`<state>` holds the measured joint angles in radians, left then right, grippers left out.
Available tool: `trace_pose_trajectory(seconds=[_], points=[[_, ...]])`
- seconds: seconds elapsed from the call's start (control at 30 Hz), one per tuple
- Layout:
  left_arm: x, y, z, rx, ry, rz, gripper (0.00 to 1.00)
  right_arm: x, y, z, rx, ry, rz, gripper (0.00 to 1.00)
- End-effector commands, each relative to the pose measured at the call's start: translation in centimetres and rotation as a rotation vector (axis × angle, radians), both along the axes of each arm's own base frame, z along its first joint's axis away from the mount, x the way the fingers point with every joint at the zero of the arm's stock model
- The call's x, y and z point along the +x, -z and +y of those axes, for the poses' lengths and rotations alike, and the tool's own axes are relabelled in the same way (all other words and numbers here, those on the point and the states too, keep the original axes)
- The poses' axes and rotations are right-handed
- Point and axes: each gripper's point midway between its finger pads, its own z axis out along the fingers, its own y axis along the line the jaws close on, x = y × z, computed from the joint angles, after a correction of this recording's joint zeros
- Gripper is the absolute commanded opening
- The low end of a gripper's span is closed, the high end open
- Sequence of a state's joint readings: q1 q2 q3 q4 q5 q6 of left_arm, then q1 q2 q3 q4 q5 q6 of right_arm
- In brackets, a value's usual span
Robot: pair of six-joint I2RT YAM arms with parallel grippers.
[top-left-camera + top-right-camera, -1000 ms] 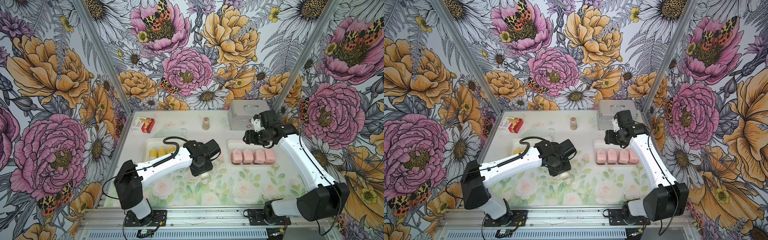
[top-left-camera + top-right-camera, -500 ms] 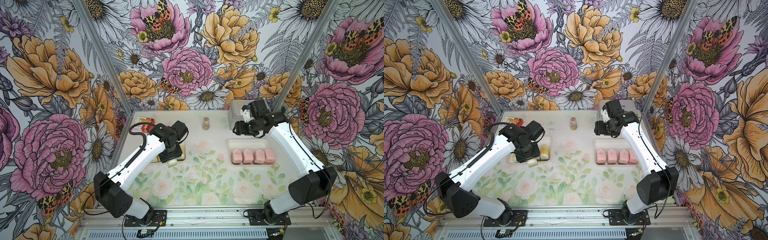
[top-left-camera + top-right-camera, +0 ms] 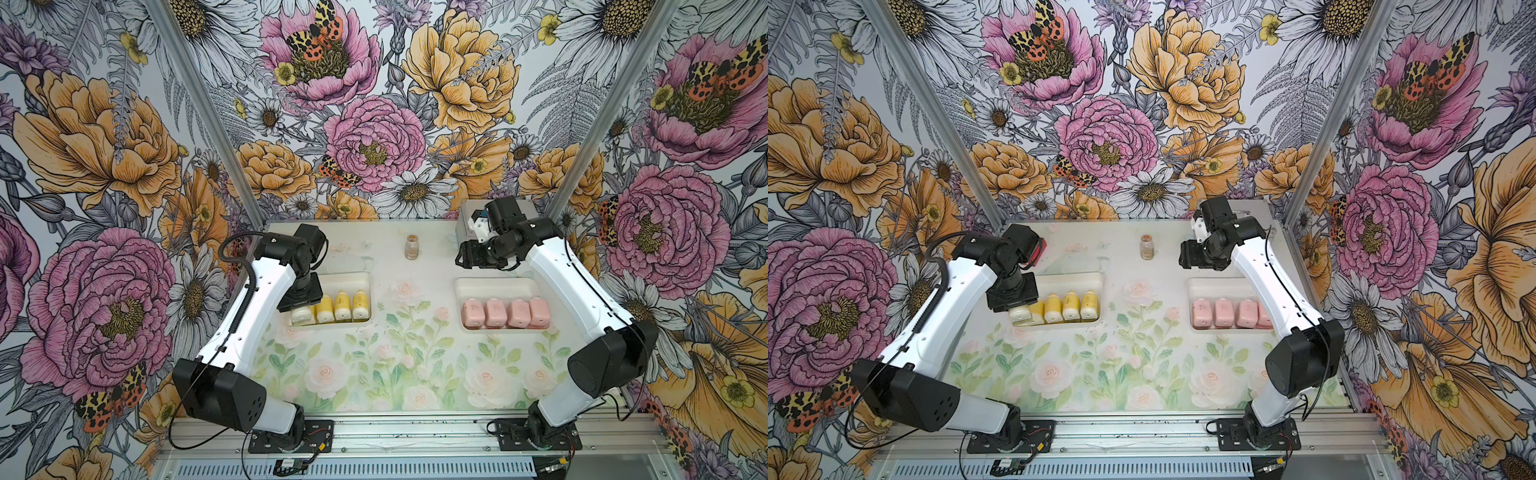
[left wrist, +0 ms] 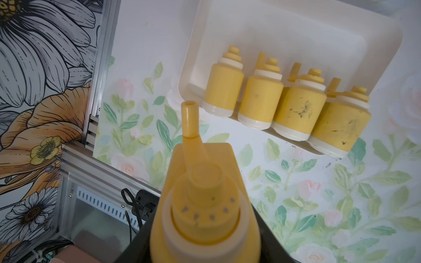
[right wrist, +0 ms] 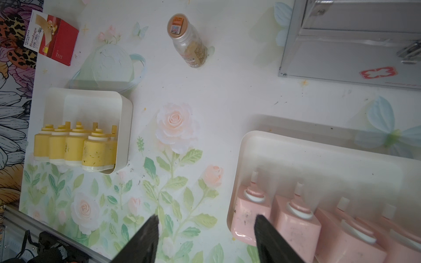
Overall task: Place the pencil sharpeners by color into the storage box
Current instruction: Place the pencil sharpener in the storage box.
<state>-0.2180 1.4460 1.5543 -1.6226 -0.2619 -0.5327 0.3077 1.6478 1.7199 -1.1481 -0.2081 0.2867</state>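
Top views: the left gripper point(image 3: 300, 300) has carried the last yellow pencil sharpener point(image 3: 301, 317) from the middle of the tabletop point(image 3: 374, 365) to the 9 o'clock end of the white storage tray point(image 3: 365, 277), beside four yellow sharpeners point(image 3: 342, 306). The right gripper point(image 3: 461, 257) has drawn back toward 10 o'clock, clear of the four pink sharpeners point(image 3: 505, 312) in the second white tray point(image 3: 490, 283).

Left wrist: the jaws clamp the yellow sharpener, not yet lowered.

Right wrist: the jaws stand half-spread and empty.

Only this release seems left.
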Motion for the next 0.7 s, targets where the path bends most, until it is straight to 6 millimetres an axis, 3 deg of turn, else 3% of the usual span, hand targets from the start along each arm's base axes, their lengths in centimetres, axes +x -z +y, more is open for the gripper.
trace_pose_trajectory(seconds=[0.0,0.37,0.67], points=[[1.3,-1.1,1.7,-0.001,0.044,-0.065,0.35,0.4,-0.8,1.0,0.014,-0.036,-0.018,0.68],[3.9,1.7,5.3,-0.118,0.049,-0.05,0.36,0.7,-1.0,2.4,0.034,-0.09,-0.015,0.68],[6.5,3.6,7.0,-0.118,0.087,-0.017,0.36,1.3,-0.5,2.9,0.036,-0.109,0.0,0.68]])
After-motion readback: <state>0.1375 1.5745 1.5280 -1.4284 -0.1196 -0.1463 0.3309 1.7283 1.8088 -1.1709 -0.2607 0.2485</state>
